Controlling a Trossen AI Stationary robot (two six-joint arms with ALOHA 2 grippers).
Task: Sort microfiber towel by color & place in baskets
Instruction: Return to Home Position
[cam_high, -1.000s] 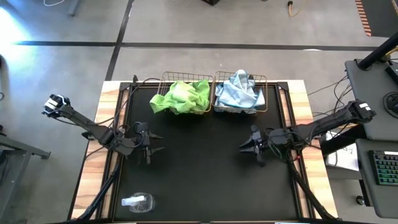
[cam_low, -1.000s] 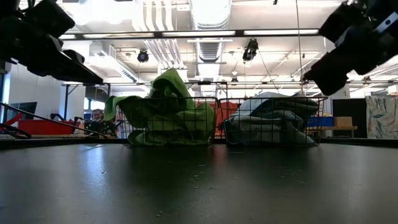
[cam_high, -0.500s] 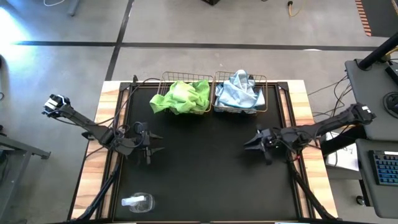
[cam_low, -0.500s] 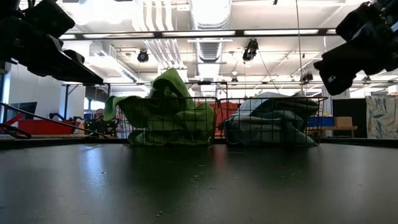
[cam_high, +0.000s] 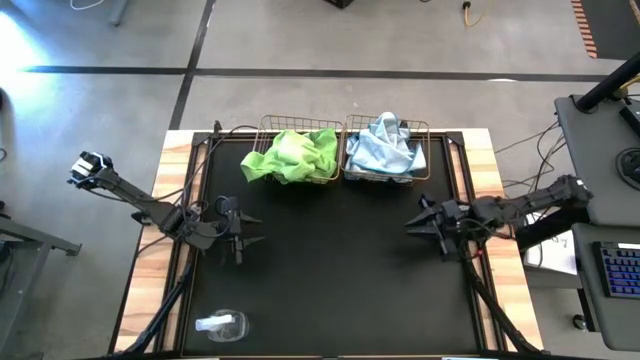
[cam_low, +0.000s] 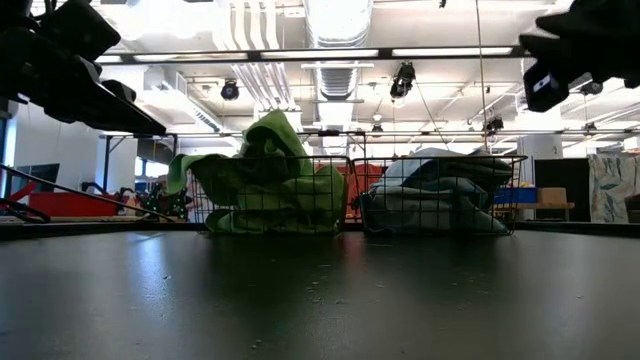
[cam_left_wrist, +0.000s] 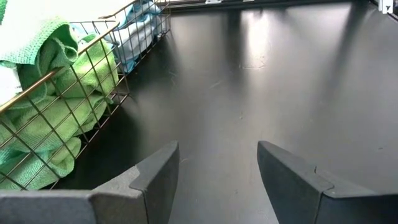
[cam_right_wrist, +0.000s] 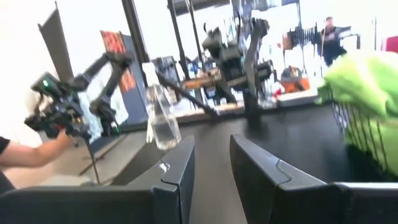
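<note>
Lime green microfiber towels (cam_high: 292, 155) lie heaped in the left wire basket (cam_high: 266, 124), one draping over its left rim. Pale blue towels (cam_high: 384, 150) fill the right basket (cam_high: 428, 128). Both baskets stand side by side at the far edge of the black mat. My left gripper (cam_high: 256, 229) hovers open over the mat's left side, with the green towels (cam_left_wrist: 43, 118) off to one side of its wrist view. My right gripper (cam_high: 409, 226) hangs over the mat's right side, about level, with a narrow empty gap (cam_right_wrist: 212, 149) between its fingers.
A clear bottle (cam_high: 222, 324) sits near the table's front left corner. The mat's middle (cam_high: 330, 260) is bare. A desk with a keyboard (cam_high: 620, 270) stands beyond the right edge. A person's arm (cam_right_wrist: 25, 155) shows in the right wrist view, beyond the table.
My right gripper has drawn back toward the table's right edge and tipped up, from pointing down at the mat to about level. In the low view it has risen toward the upper right corner. The towels and baskets have not moved.
</note>
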